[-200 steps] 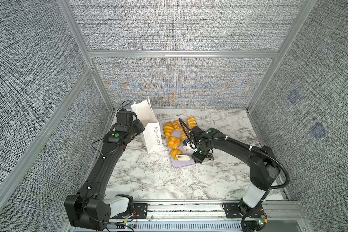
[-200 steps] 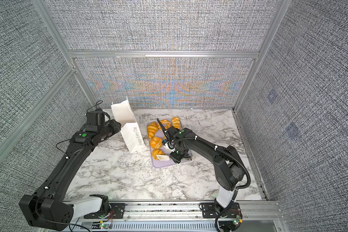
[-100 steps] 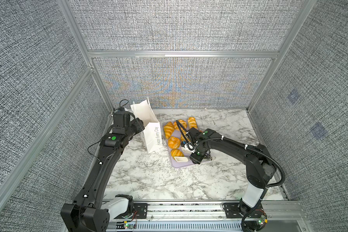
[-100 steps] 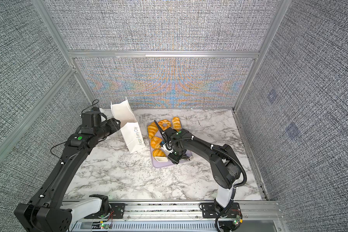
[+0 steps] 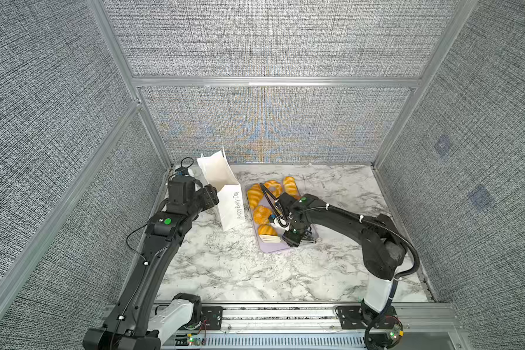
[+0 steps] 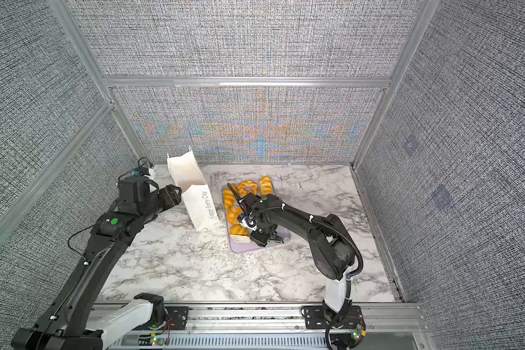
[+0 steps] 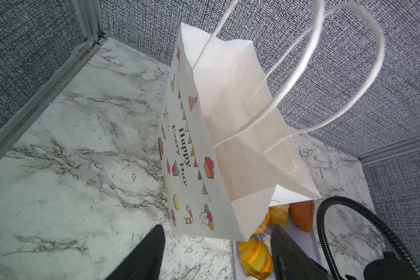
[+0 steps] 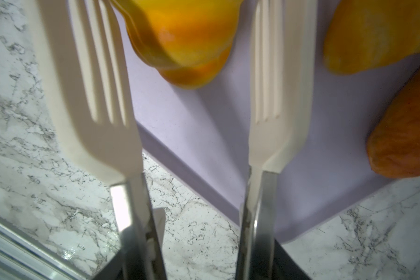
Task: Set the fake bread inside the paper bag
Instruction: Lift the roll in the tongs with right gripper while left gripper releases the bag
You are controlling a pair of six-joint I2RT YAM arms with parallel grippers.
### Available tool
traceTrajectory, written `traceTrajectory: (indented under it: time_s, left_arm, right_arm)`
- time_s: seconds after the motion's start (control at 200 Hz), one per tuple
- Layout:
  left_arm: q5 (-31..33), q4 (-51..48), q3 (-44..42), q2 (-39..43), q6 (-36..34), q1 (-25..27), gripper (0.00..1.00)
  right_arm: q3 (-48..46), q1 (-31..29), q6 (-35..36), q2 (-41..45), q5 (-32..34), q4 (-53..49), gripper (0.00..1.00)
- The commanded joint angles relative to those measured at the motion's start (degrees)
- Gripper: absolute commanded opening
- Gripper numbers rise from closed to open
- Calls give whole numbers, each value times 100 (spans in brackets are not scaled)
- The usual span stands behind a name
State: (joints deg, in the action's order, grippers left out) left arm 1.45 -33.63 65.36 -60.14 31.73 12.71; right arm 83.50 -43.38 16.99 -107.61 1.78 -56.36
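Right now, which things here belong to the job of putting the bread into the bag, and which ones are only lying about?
Belong to the job:
glossy golden toy pastries
tall white paper carrier bag
white-tipped metal tongs, the tool in use

Only lying about:
flat lavender tray, merely under the pastries
grey-veined marble tabletop

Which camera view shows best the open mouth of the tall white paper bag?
The left wrist view: the white paper bag fills it, its open mouth and inner walls plain. In both top views the bag is small and leaning, lettered side showing. The right wrist view misses it.
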Motion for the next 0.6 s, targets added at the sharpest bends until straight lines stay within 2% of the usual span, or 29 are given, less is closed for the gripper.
traceTrajectory:
  time_s: [0.0, 0.165, 0.295, 0.54, 0.595]
  left_arm:
    - [203, -30, -53, 127, -187, 12, 74]
    - [163, 179, -270, 387, -341, 12, 79]
    - [106, 444, -542, 684, -396, 13, 92]
    - [-258, 548, -818, 889, -561, 12, 95]
    - [-388, 629, -900, 931, -595, 9, 99]
  right_arm:
    - [108, -48, 56, -43, 81, -58, 59]
    - [204, -108, 93, -120, 96, -210, 53]
    - [142, -101, 109, -67, 150, -299, 50]
    - [139, -102, 99, 59, 18, -356, 40]
    - [118, -92, 74, 120, -44, -318, 40]
